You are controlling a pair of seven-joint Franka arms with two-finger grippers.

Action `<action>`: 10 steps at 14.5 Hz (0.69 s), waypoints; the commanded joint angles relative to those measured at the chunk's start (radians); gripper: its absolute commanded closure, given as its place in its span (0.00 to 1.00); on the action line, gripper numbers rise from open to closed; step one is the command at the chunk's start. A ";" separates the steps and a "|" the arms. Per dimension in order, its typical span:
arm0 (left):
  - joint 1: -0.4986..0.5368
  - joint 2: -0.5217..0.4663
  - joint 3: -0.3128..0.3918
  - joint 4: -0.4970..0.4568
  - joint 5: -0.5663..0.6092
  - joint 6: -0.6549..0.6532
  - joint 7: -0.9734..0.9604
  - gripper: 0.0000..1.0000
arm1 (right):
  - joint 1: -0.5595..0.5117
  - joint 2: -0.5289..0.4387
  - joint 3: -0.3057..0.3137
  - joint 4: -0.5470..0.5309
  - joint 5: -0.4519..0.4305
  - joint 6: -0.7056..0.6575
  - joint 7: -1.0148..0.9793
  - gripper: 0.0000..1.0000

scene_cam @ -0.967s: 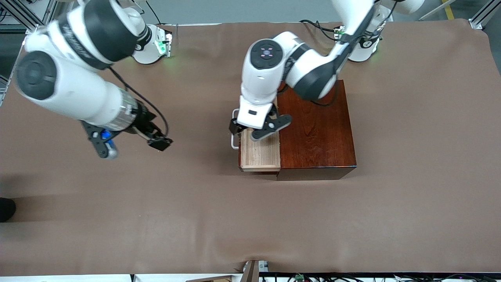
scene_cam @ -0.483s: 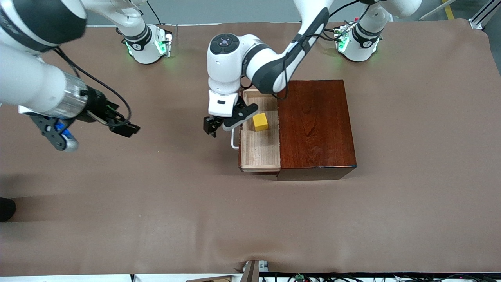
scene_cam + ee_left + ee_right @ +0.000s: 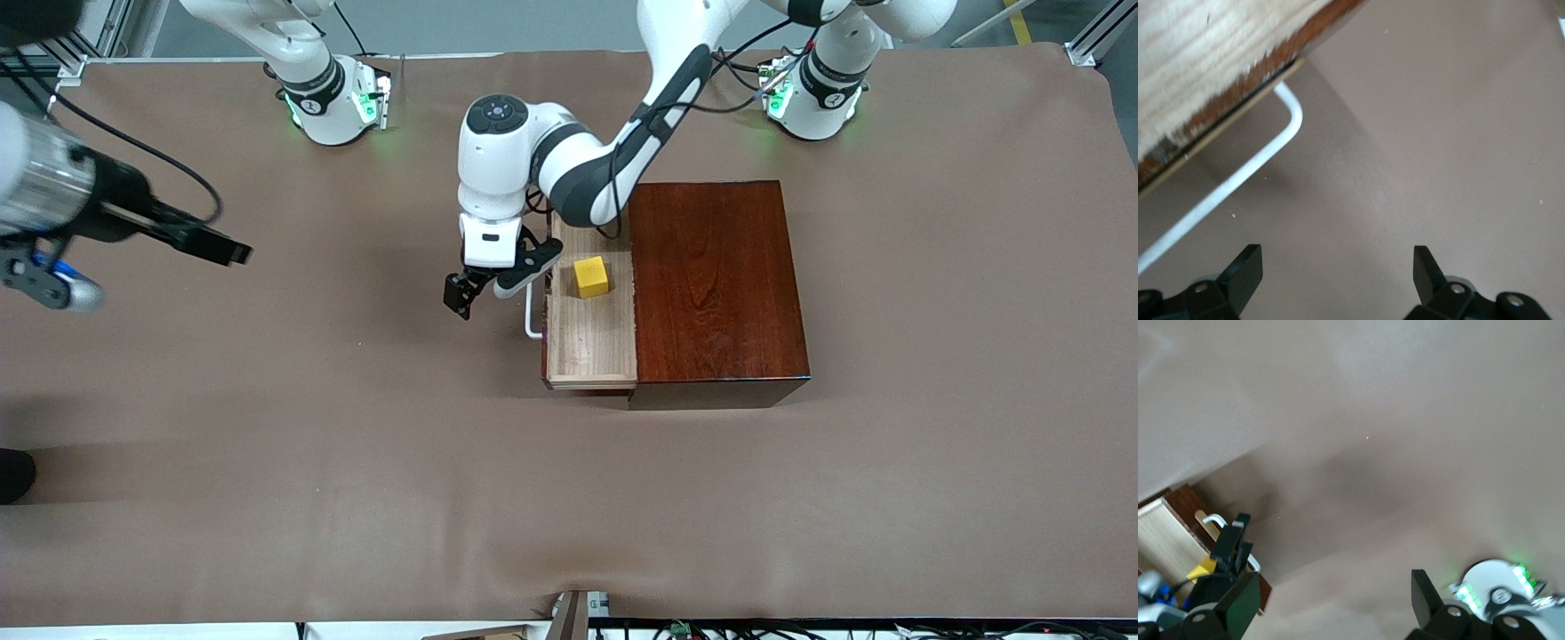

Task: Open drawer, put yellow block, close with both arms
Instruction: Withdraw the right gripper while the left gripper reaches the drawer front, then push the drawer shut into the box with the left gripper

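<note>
My left tool (image 3: 481, 291) hangs w/ fingers spread, empty, just beside the white handle (image 3: 531, 316), over bare table (image 3: 356, 444). Right tool (image 3: 233, 253) is up over the right arm's end of the table, jaws wide, nothing in them; that arm is drawing away. Yellow block (image 3: 591, 276) sits in the drawer (image 3: 591, 347), which is pulled out of the dark box (image 3: 716, 284). Block looks light, rigid, prob. won't shift much. Drawer is stiff wood, should slide; I'd push on the dark front or the handle bar, thin & maybe slick. Nothing else nearby; no obstacle btw tool and handle.
</note>
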 commanded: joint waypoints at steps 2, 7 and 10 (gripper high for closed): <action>-0.040 0.039 0.048 0.043 0.018 0.009 -0.160 0.00 | -0.067 -0.058 0.009 -0.042 -0.039 -0.018 -0.308 0.00; -0.042 0.056 0.053 0.041 0.018 -0.086 -0.235 0.00 | -0.103 -0.133 0.010 -0.154 -0.106 0.029 -0.560 0.00; -0.040 0.055 0.045 0.041 0.017 -0.137 -0.232 0.00 | -0.104 -0.217 0.009 -0.280 -0.106 0.091 -0.633 0.00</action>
